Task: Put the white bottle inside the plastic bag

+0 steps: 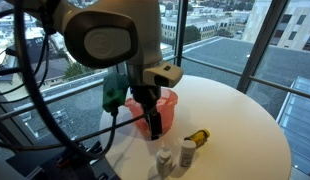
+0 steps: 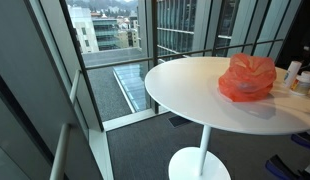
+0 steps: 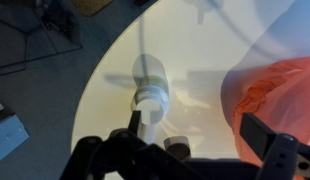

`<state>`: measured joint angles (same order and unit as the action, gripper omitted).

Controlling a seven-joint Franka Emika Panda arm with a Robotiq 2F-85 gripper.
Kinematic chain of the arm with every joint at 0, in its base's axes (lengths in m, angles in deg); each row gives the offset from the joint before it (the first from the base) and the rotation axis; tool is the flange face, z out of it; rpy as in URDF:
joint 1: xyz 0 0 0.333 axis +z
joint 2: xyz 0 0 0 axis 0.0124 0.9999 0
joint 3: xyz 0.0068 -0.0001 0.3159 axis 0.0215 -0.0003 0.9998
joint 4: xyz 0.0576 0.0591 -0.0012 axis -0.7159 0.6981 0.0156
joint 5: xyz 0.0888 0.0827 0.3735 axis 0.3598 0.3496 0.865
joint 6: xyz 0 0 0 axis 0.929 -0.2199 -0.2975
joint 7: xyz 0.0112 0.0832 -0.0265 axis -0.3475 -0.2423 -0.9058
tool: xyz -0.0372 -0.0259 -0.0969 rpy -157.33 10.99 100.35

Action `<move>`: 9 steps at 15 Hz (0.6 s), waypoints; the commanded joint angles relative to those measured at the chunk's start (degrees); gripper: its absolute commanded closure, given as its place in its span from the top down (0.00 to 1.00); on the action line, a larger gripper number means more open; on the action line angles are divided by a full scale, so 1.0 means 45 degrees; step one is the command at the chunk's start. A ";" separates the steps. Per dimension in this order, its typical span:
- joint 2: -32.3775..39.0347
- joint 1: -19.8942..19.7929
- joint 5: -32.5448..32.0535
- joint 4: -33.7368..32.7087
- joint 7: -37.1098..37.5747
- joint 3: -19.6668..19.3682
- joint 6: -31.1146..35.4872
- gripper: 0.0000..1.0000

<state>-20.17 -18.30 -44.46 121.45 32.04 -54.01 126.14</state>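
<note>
The gripper (image 3: 177, 150) is opened wide and holds nothing. The white bottle (image 3: 152, 85) is on the tabletop (image 3: 105, 110), just ahead of the gripper and not touching it. The red plastic bag (image 3: 280, 90) lies at the gripper's side.

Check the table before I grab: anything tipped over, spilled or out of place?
One thing: the small yellowish bottle lies on its side on the round white table, next to an upright white plastic bottle. No spill is visible around it.

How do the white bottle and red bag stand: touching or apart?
Apart: the wrist view shows bare tabletop between the white bottle and the red bag.
</note>
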 commanded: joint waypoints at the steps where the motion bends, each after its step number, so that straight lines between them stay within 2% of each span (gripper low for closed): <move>1: 0.1310 -0.0019 0.0125 -0.0641 0.0075 -0.0516 0.0553 1.00; 9: 0.2795 0.0024 0.0462 -0.1146 -0.0202 -0.1463 0.1374 1.00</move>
<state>-10.03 -18.31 -43.66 118.12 32.05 -59.43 131.33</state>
